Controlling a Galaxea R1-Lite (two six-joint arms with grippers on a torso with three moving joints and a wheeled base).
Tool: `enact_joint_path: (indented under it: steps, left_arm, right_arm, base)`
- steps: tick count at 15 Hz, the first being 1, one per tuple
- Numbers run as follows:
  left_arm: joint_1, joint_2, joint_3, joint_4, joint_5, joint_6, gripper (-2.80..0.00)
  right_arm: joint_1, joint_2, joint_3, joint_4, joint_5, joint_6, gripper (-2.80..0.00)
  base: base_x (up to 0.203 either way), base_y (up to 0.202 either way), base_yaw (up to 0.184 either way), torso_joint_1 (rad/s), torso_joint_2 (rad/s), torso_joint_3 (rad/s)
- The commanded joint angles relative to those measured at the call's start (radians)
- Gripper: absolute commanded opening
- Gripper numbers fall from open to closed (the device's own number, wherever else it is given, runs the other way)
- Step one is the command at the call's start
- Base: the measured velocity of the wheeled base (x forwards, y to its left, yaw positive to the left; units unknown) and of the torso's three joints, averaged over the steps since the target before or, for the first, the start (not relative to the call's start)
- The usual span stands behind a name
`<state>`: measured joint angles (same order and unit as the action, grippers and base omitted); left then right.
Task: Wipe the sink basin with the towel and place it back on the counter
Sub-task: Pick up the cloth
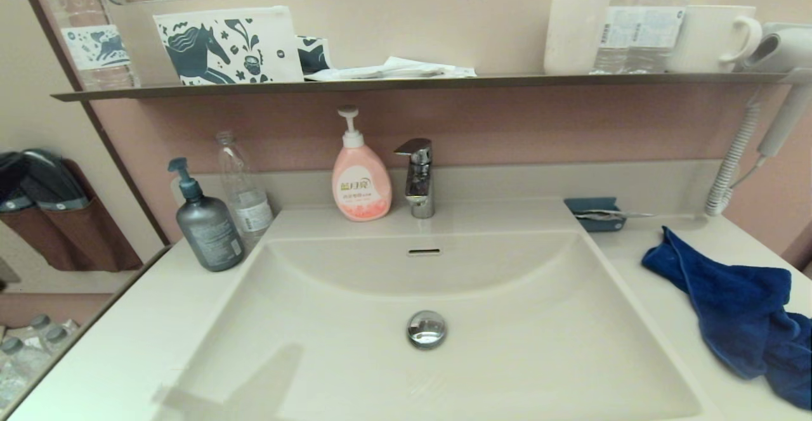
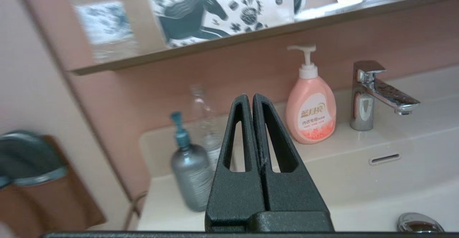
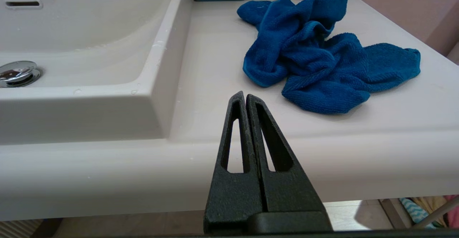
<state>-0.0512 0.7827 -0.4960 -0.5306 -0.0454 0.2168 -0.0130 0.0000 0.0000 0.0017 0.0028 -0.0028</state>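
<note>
Ahead of right fingers: towel (image 3: 322, 58) lying bunched on counter (image 3: 215, 87), beside basin (image 3: 89, 33).
Right gripper (image 3: 245, 96): clenched, empty, idling off the counter edge.
Left gripper (image 2: 249, 98): clenched, empty, facing the wall left of the faucet, likely parking.

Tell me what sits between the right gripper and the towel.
Nothing visible. In the right wrist view the right gripper, shut, points over the counter's front edge, and only bare counter separates it from the crumpled towel.
</note>
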Motion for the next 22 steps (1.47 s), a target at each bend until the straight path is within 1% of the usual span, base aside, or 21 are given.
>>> enact_joint_path:
  steps: [1, 3, 6, 7, 9, 12, 13, 15, 18, 20, 21, 22]
  left_arm:
    - [0.027, -0.233, 0.018, 0.117, -0.008, 0.003, -2.8]
    - [0.031, -0.41, 0.017, 0.302, -0.019, 0.004, -2.8]
    - [0.04, -0.598, 0.017, 0.608, -0.036, -0.01, -2.8]
    - [0.045, -0.643, 0.03, 0.689, -0.041, -0.027, -2.8]
    - [0.049, -0.717, 0.109, 0.776, -0.057, -0.078, -2.8]
    - [0.05, -0.778, 0.235, 0.787, -0.062, -0.138, -2.8]
    - [0.05, -0.781, 0.268, 0.771, -0.064, -0.153, -2.8]
    - [0.05, -0.781, 0.33, 0.697, -0.091, -0.175, -2.8]
    - [0.05, -0.782, 0.397, 0.625, -0.095, -0.17, -2.8]
    - [0.05, -0.782, 0.458, 0.53, -0.089, -0.147, -2.8]
    - [0.05, -0.782, 0.483, 0.479, -0.067, -0.142, -2.8]
    - [0.05, -0.783, 0.49, 0.475, -0.046, -0.14, -2.8]
  right_arm:
    - [-0.001, 0.0, 0.0, 0.0, 0.0, 0.0, -2.8]
    - [0.0, 0.0, 0.0, 0.0, 0.0, 0.0, -2.8]
    - [-0.001, 0.0, 0.0, 0.0, 0.0, 0.0, -2.8]
    - [0.0, 0.0, 0.0, 0.0, 0.0, 0.0, -2.8]
    - [0.0, 0.0, 0.0, 0.0, 0.0, 0.0, -2.8]
    - [0.0, 0.0, 0.0, 0.0, 0.0, 0.0, -2.8]
    - [-0.001, 0.0, 0.0, 0.0, 0.0, 0.0, -2.8]
    - [0.001, 0.0, 0.0, 0.0, 0.0, 0.0, -2.8]
    - [0.0, 0.0, 0.0, 0.0, 0.0, 0.0, -2.8]
    - [-0.001, 0.0, 0.0, 0.0, 0.0, 0.0, -2.8]
    - [0.001, 0.0, 0.0, 0.0, 0.0, 0.0, -2.8]
    - [0.0, 0.0, 0.0, 0.0, 0.0, 0.0, -2.8]
  base:
    - [0.0, 0.0, 0.0, 0.0, 0.0, 0.0]
    - [0.0, 0.0, 0.0, 0.0, 0.0, 0.0]
    - [0.0, 0.0, 0.0, 0.0, 0.0, 0.0]
    - [0.0, 0.0, 0.0, 0.0, 0.0, 0.0]
    - [0.0, 0.0, 0.0, 0.0, 0.0, 0.0]
    - [0.0, 0.0, 0.0, 0.0, 0.0, 0.0]
    - [0.0, 0.0, 0.0, 0.0, 0.0, 0.0]
    - [0.0, 0.0, 0.0, 0.0, 0.0, 0.0]
    - [0.0, 0.0, 0.0, 0.0, 0.0, 0.0]
    - [0.0, 0.0, 0.0, 0.0, 0.0, 0.0]
    - [0.0, 0.0, 0.0, 0.0, 0.0, 0.0]
    - [0.0, 0.0, 0.0, 0.0, 0.0, 0.0]
